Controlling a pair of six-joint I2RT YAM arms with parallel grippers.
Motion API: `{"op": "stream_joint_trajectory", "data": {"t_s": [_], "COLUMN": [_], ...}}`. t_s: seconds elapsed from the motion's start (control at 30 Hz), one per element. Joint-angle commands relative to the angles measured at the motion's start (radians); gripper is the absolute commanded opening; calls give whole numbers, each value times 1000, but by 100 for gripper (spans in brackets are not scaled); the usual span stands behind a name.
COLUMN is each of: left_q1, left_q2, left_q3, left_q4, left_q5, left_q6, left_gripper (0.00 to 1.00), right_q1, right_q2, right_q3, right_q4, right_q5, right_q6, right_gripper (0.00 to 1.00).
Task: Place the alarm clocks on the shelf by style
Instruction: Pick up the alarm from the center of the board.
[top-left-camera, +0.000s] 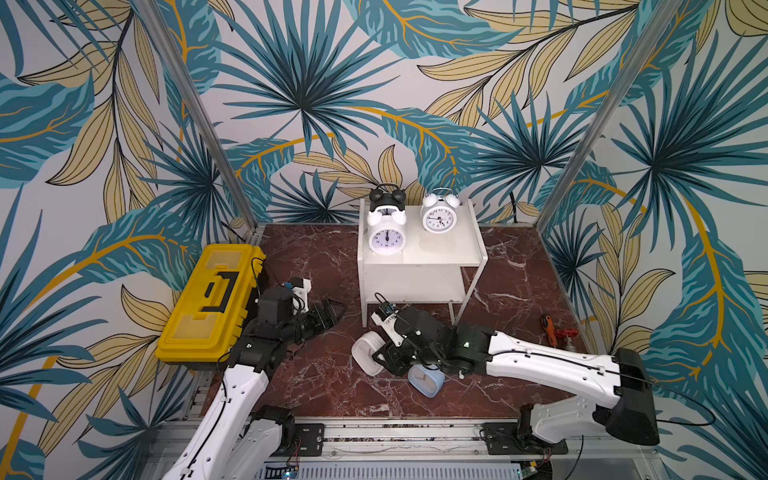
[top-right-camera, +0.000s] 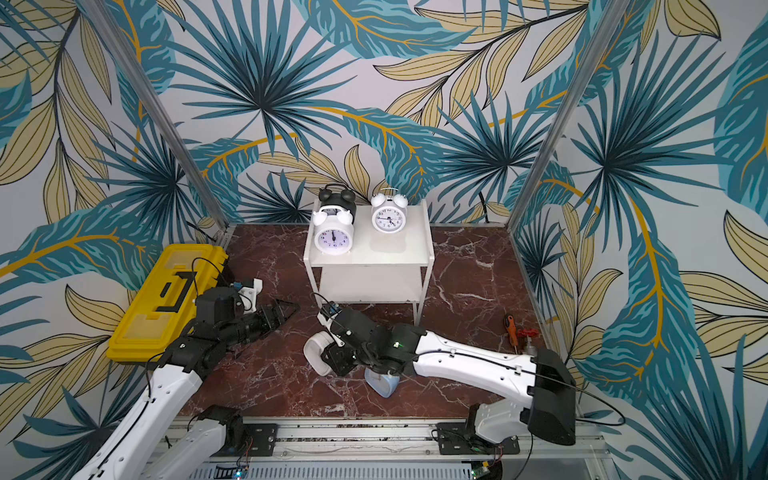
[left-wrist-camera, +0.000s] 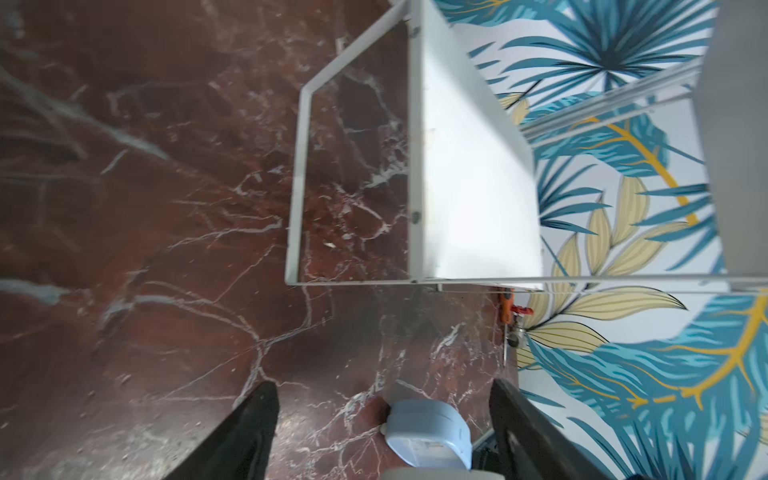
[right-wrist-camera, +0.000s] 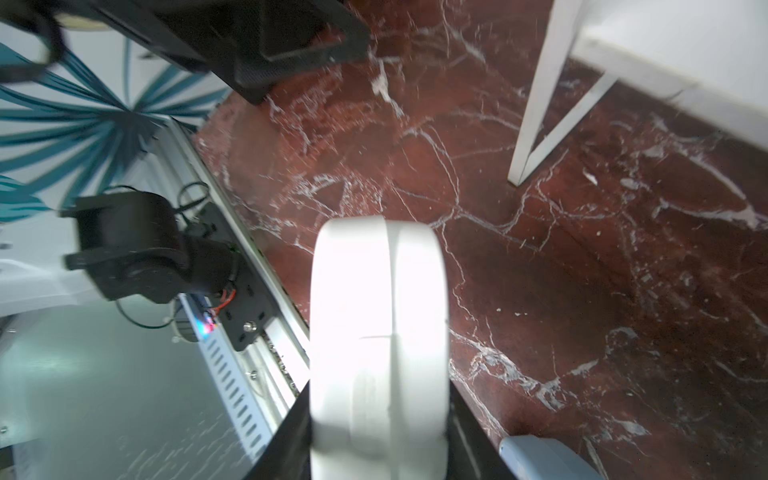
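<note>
- Alarm clocks of the twin-bell style stood on the top board of the shelf (top-left-camera: 440, 249): the black clock (top-left-camera: 387, 195) at the back, a white twin-bell clock (top-left-camera: 386, 237) right in front of it, and a second white twin-bell clock (top-left-camera: 438, 216) beside them. The lower board was bare.
- The right claw (top-left-camera: 382, 358) was clamped on the white rounded-square clock (right-wrist-camera: 378, 332), well above the desk (top-left-camera: 316, 374) in front of the shelf.
- The light blue clock (top-left-camera: 426, 380) lay on the desk just under the right wrist. The left claw (top-left-camera: 336, 311) hung wide and empty near the yellow toolbox (top-left-camera: 208, 303).
- To carry well, I judged, the held clock should be kept clear of the blue one. It should then go in level through the open front of the lower tier, missing the thin front leg, and be set on its base before release.
- The held clock's dial could not be made out.
- The black clock was half hidden, the arm partly covered the blue clock, and the orange tool (top-left-camera: 548, 326) was too small to name.
</note>
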Motion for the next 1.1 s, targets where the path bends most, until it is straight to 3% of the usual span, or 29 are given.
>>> {"op": "stream_joint_trajectory", "data": {"t_s": [0.0,0.07,0.2,0.4,0.7,0.9,1.07], "left_q1": [4,-11,-84,-157,-177,-194,-194], "left_q2": [-9,-6,-51,-62,-5,14,13], "left_q3": [51,69,97,34,31,25,7], "left_q4": [181,223,229,418,447,531,534], "left_q5": [257,359,427,507,547,579,597], "left_q6": [-16,-25,15,-92,-87,-129,-131], "left_gripper": [83,84,90,92,88,66,61], "right_q1": [-40,-92,-260,-398,-434,-435,-436], "right_q2": [-50,-97,-180,-207,-153,-120,-112], "right_q3": [-20,-33,-64,-31,48,77,84], "right_q4": [-26,7,97,92,74,58,61], "right_q5": [-122,-241,-600,-864,-998,-994,-982], "right_q6": [-37,-31,35,59,48,24,21], "right_gripper": [22,21,22,22,22,22,22]}}
